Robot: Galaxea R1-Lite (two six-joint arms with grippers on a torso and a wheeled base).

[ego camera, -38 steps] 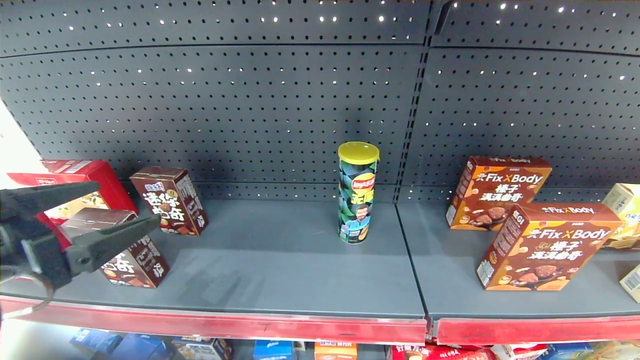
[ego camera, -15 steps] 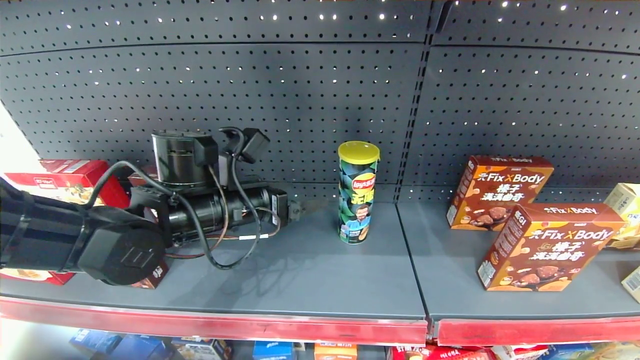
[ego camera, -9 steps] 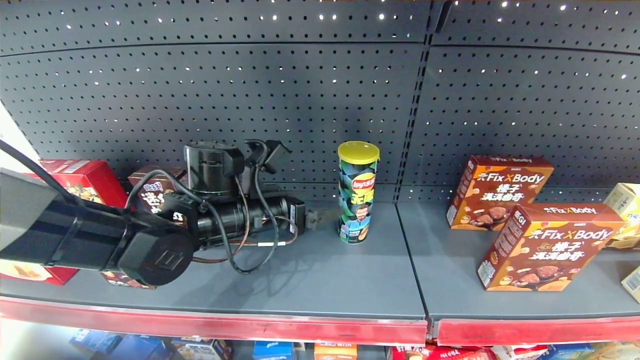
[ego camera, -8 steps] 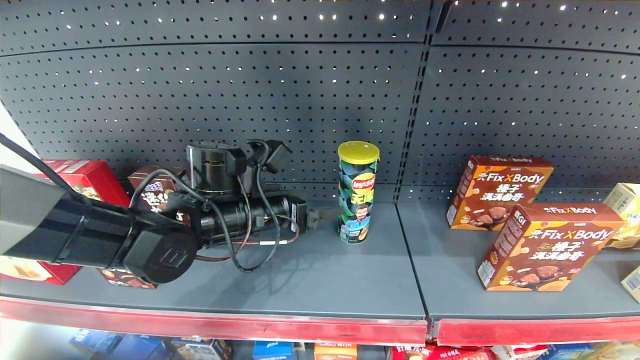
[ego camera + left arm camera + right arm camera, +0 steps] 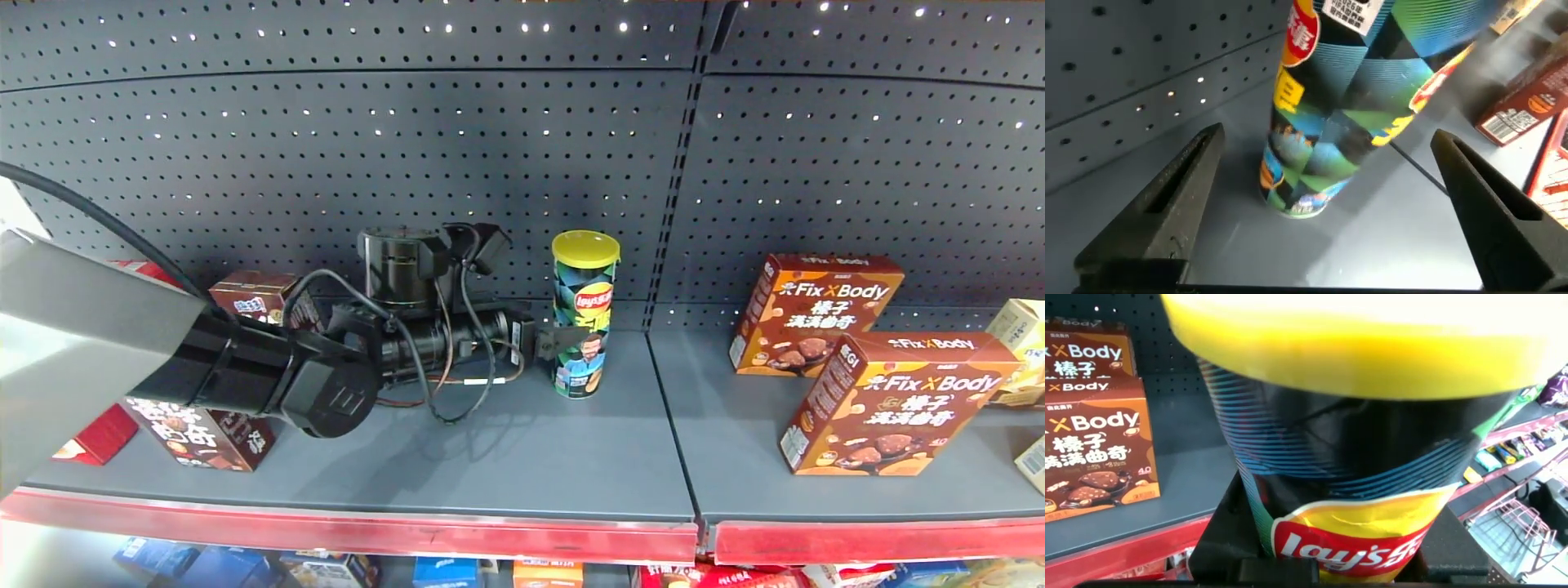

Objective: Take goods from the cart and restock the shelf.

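Head view. Grey metal shelf point(image 5: 506, 457) with a red front rail point(image 5: 367, 531) and a dark pegboard back panel point(image 5: 408, 147). The left end effector point(image 5: 563, 339) lies low over the shelf, its tip at the lower body of an upright chip can point(image 5: 583, 314) with a yellow lid. Behind the end effector, along its arm: two brown boxes point(image 5: 204, 425) and a red box point(image 5: 98, 437). Beyond the can, well apart from the end effector: two orange-brown cookie boxes point(image 5: 890, 400) and a pale box point(image 5: 1020, 343). More goods point(image 5: 445, 572) sit on the shelf below.

Left wrist view. The left end effector point(image 5: 1327, 139) is spread wide; its fingers point(image 5: 1167, 204) flank the chip can point(image 5: 1331, 122) with a gap on each side. The can stands on the bare shelf point(image 5: 1372, 245), pegboard point(image 5: 1143, 73) close behind it. A brown box point(image 5: 1527, 106) lies past the far finger.

Right wrist view. The right end effector point(image 5: 1347, 563) pinches a second chip can point(image 5: 1372, 457), yellow lid towards the camera. The cookie boxes point(image 5: 1094, 449) on the shelf point(image 5: 1184, 490) lie off to one side; to the other, a wire frame point(image 5: 1527, 531) stands on the aisle floor.

Change. 2.5 s ago the left end effector was by the brown boxes, already spread. The arm has since run along the shelf; half a second ago its tip was just short of the can, and now it reaches it. The can and boxes have not moved.
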